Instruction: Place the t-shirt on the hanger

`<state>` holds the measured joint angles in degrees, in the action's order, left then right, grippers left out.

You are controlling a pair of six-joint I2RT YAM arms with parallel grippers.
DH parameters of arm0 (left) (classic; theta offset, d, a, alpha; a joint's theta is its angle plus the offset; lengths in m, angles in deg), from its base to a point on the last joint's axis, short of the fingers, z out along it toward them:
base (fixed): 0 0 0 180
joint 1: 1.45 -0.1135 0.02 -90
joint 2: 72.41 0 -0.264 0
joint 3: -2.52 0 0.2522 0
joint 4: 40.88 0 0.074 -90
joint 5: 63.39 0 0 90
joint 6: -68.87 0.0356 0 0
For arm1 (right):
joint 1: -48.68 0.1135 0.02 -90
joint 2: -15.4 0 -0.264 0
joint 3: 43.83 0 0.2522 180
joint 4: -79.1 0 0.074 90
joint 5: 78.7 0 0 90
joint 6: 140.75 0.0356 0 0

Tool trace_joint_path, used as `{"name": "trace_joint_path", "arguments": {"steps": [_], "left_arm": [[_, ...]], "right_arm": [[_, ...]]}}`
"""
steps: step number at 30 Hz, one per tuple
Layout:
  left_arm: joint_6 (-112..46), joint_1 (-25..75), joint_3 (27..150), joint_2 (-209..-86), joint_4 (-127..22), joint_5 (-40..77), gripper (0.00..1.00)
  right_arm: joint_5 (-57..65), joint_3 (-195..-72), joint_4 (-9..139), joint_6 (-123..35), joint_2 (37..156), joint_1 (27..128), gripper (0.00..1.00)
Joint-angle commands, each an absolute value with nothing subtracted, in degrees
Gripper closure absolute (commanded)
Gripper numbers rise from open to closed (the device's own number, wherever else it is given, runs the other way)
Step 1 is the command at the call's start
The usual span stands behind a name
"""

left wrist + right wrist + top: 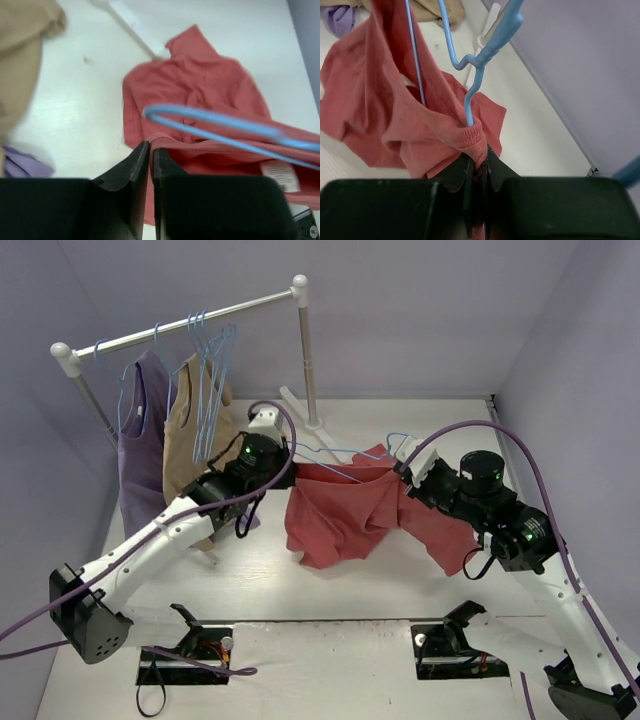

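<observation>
The coral-red t-shirt hangs stretched between both grippers above the table, its lower part drooping onto it. My left gripper is shut on the collar hem at the shirt's left end. My right gripper is shut on the ribbed collar at the right end. The light-blue hanger lies across the neck opening. One wire passes into the collar and its hook sticks up towards the wall. In the left wrist view the hanger's wire crosses above the shirt.
A white clothes rack stands at the back left with a lilac top, a tan garment and spare blue hangers. Its white foot lies behind the shirt. Walls close the back and right sides.
</observation>
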<state>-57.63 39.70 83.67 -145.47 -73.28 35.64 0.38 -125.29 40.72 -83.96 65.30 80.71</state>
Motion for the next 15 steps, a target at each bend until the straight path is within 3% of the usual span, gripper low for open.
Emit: {"name": "trace_joint_path", "arguments": {"steps": [1,15], "left_arm": [[-47.9,36.2,93.6,-144.8,-81.3,32.5,0.99],[-40.4,31.7,111.0,-151.9,-96.0,30.6,1.00]], "right_arm": [[-1.6,-125.7,45.3,-83.6,64.9,81.1,1.00],[-3.4,-126.5,43.4,-84.0,65.6,81.3,1.00]]}}
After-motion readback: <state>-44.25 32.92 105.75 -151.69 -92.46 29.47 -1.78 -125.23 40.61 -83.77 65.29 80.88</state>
